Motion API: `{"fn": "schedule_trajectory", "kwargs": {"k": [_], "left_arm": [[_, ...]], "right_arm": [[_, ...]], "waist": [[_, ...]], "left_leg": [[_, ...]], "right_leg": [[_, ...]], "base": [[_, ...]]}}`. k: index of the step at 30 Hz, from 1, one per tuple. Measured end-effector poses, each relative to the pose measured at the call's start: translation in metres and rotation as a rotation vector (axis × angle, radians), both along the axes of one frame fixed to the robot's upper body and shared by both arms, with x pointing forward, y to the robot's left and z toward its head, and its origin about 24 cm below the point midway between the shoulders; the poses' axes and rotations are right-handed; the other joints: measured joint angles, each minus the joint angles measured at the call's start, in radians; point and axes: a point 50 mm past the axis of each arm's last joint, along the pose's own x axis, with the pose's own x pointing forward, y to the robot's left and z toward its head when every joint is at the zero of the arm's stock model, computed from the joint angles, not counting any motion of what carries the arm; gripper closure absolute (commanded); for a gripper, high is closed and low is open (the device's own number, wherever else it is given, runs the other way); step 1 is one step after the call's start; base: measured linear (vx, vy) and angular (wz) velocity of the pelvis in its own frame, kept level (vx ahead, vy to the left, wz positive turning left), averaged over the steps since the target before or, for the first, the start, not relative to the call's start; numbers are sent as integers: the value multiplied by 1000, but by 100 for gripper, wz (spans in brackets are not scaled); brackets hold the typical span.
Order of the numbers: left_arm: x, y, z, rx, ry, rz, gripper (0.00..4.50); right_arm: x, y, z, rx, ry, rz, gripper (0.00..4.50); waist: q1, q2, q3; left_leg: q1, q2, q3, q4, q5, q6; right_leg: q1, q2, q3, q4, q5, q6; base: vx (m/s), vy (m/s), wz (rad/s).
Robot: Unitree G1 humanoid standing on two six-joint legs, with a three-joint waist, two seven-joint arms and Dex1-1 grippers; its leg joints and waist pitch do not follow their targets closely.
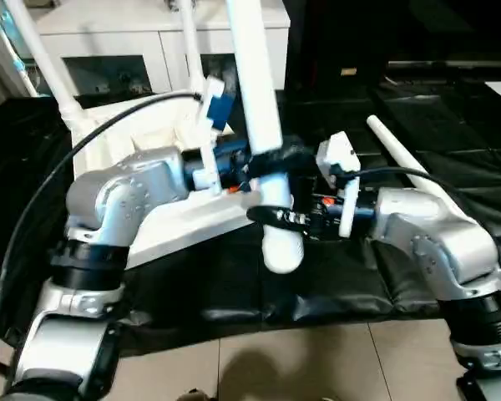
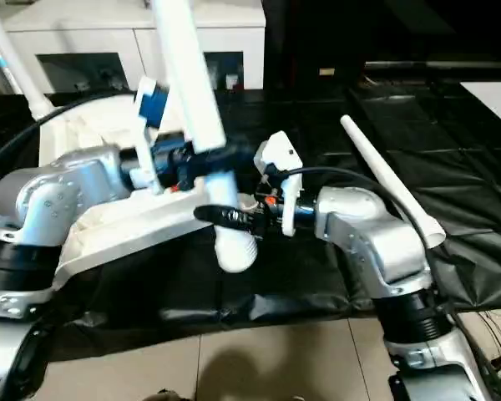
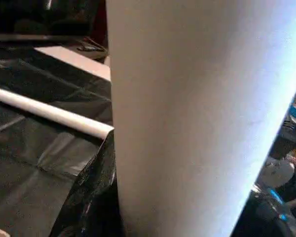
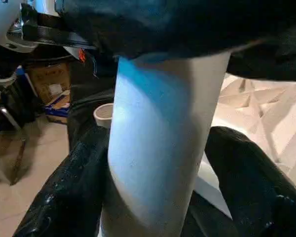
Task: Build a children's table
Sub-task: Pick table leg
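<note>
While clamped by the left fingers around its middle, hangs steeply tilted in front of the table top, near edge side: 1 white leg, wide end lowest and clear of the bench. Just below that grip, right fingers of the right gripper spread on either side of the tube, a sliver of gap on 1 side, so judged loose rather than pinching.

Lying upside down and tipped on the bench: the table top, with 2 fitted legs rising from its far corners. Resting flat to the right of the table top, well apart from it: 1 loose leg.

Risks from here, as judgement only:
- With only 1 firm grip on a smooth tapered tube, likely to pivot or slide down through the closed fingers; cause, weight hanging below the hold.
- Swinging the long upper end toward a socket could strike the 2 fitted legs or nudge the tipped table top off its rest.
- Entering a corner socket at this slant could jam the wide end; needs squaring up first.
</note>
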Motion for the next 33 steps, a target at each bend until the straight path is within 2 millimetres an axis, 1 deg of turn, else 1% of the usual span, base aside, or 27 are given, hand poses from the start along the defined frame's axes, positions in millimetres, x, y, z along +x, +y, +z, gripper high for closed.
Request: {"fn": "schedule_trajectory", "kwargs": {"k": [2,4,5,6,8,11,15,23,24,26,27,28,30,32,33], "left_arm": [[0,-1,0,3,2,-3,262],[-1,-1,-1,2,3,-9,262],[-1,-1,-1,2,4,-10,262],[-1,-1,-1,2,4,-10,262],[-1,-1,-1,2,4,-10,262],[-1,-1,-1,0,5,-11,262],[-1,-2,-1,0,5,-10,262],[2,-4,-2,-2,-4,30,262],[5,-5,-3,-22,15,56,192],[11,-8,-5,-45,50,113,192],[16,-8,-2,-49,55,166,192],[19,-5,0,-47,47,198,186],[24,-2,2,-27,5,289,152],[28,-4,1,-10,-11,347,150],[32,-5,-1,5,-29,416,145]], "right_arm": [[-1,0,0,-1,5,8,165],[-3,0,0,-4,7,19,191],[-3,0,0,-4,9,19,191],[-3,0,0,-6,11,22,207],[-4,0,1,-10,10,27,211],[-4,0,1,-12,12,26,242],[-4,-1,1,-12,13,22,254],[-2,1,-1,-2,19,-12,256],[0,1,-2,2,20,-31,257],[5,2,-4,-2,12,-89,257],[8,2,-7,-18,5,-131,257],[9,2,-8,-26,4,-147,259],[13,1,-11,-53,-25,-206,264],[16,3,-14,-73,-39,-243,264],[18,6,-16,-90,-54,-279,264]], "waist": [[0,0,0],[1,0,0],[1,0,0],[1,0,0],[1,0,0],[1,0,0],[1,0,0],[1,0,0],[1,0,0],[1,0,0],[1,0,0],[1,0,0],[0,0,0],[0,0,0],[0,0,0]], "left_leg": [[0,0,0,0,0,0],[0,0,0,0,0,0],[0,0,0,0,0,0],[0,0,0,0,0,0],[0,0,0,0,0,0],[-1,0,0,0,0,0],[-1,0,0,0,0,0],[0,0,0,0,0,0],[0,0,0,0,0,0],[-1,0,0,0,0,0],[-1,0,0,0,0,0],[-1,0,0,0,0,0],[0,0,0,0,0,0],[-1,0,0,0,0,0],[-1,0,0,0,0,0]], "right_leg": [[0,0,0,0,0,0],[0,0,0,0,0,0],[0,0,0,0,0,0],[0,0,0,0,0,0],[0,0,0,0,0,0],[0,0,0,-1,0,0],[0,0,0,-1,0,0],[0,0,0,-1,0,0],[0,0,0,0,0,0],[0,0,0,-1,0,0],[0,0,0,-1,0,0],[0,0,0,-1,0,0],[1,0,0,-1,0,1],[0,0,0,-1,0,1],[1,0,0,-1,0,1]], "base": [[0,0,0],[0,0,0],[0,0,0],[0,0,0],[0,0,0],[0,0,0],[0,0,0],[0,0,0],[0,0,0],[0,0,0],[0,0,0],[0,0,0],[0,0,0],[0,0,0],[0,0,0]]}}
